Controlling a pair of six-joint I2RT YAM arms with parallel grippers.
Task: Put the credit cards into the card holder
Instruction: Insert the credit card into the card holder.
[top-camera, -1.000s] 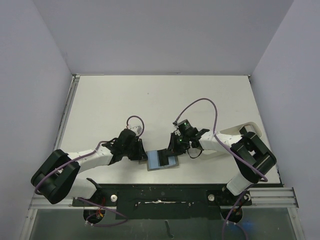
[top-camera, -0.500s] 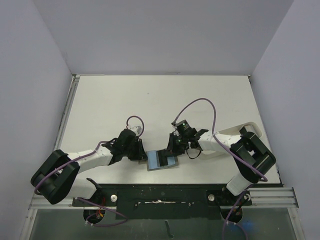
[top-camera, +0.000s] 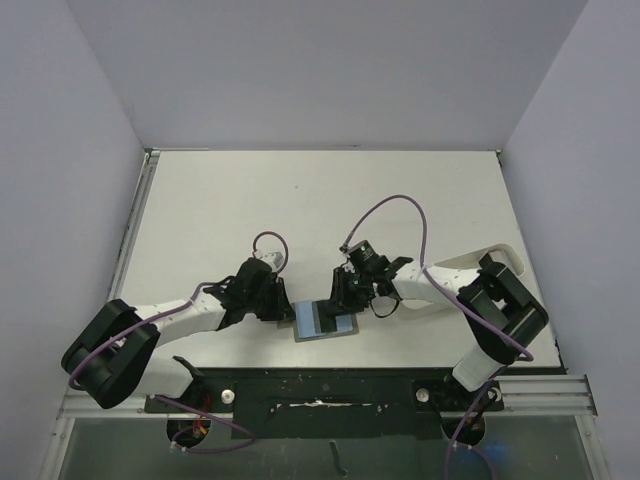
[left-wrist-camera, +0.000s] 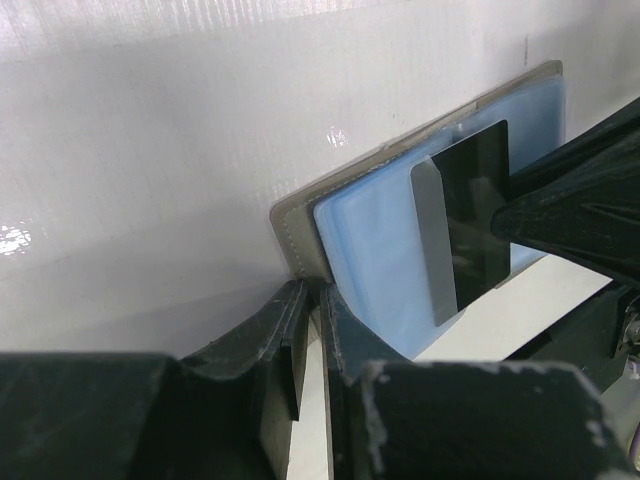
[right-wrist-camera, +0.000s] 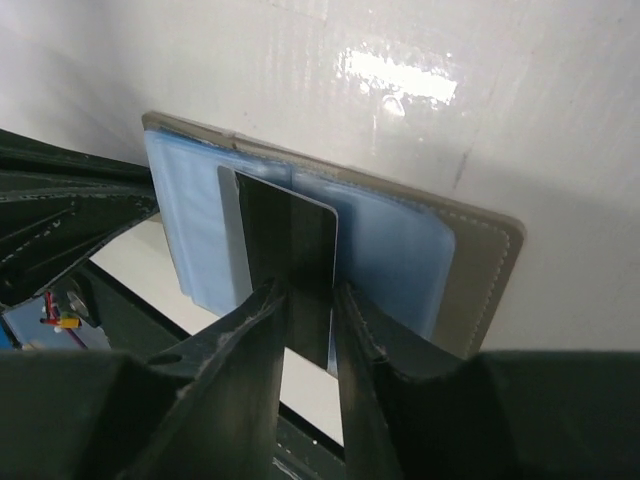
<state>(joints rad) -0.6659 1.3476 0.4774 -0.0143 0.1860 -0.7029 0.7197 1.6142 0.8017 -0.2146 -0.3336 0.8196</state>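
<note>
The card holder (top-camera: 312, 322) lies open near the table's front edge, light blue lining up and grey-olive rim showing (right-wrist-camera: 490, 270). My left gripper (left-wrist-camera: 318, 290) is shut on its left edge (left-wrist-camera: 300, 240). A dark credit card (right-wrist-camera: 285, 235) with a paler strip along one side lies flat on the blue lining (left-wrist-camera: 475, 220). My right gripper (right-wrist-camera: 310, 295) hovers right over the card's right edge. Its fingers stand a little apart, and the card shows through the gap. In the top view the right gripper (top-camera: 340, 298) covers the wallet's far right part.
The black rail (top-camera: 330, 385) along the table's front edge runs just below the wallet. The two arms close in on the wallet from left and right. White tabletop (top-camera: 300, 200) stretches behind them to the grey walls.
My right gripper's jaws have parted slightly from the card. The left gripper and the wallet have stayed put.
</note>
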